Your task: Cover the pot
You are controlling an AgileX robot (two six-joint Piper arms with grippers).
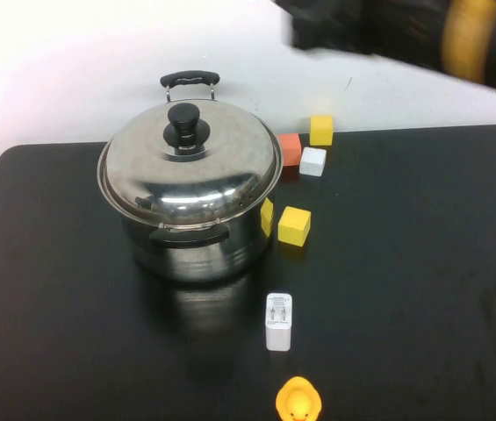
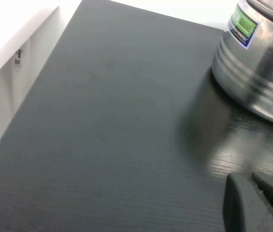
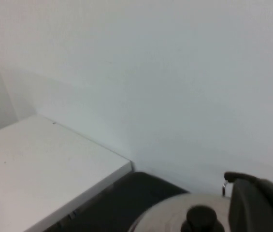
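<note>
A steel pot (image 1: 195,254) stands on the black table (image 1: 423,263), left of centre. Its domed steel lid (image 1: 190,162) with a black knob (image 1: 183,124) rests on top of the pot. My left gripper (image 2: 245,180) is shut and empty, low over the table, well in front of the pot; it is out of the high view. My right gripper (image 3: 254,198) hangs high in front of the pot, apart from it. The right arm shows as a blurred dark shape (image 1: 388,31) at the top of the high view.
An orange block (image 1: 290,148), a white block (image 1: 313,160) and a yellow block (image 1: 321,130) lie right of the pot at the back. Another yellow block (image 1: 294,225) sits close to the pot. A white charger (image 1: 278,321) and a rubber duck (image 1: 298,402) lie in front.
</note>
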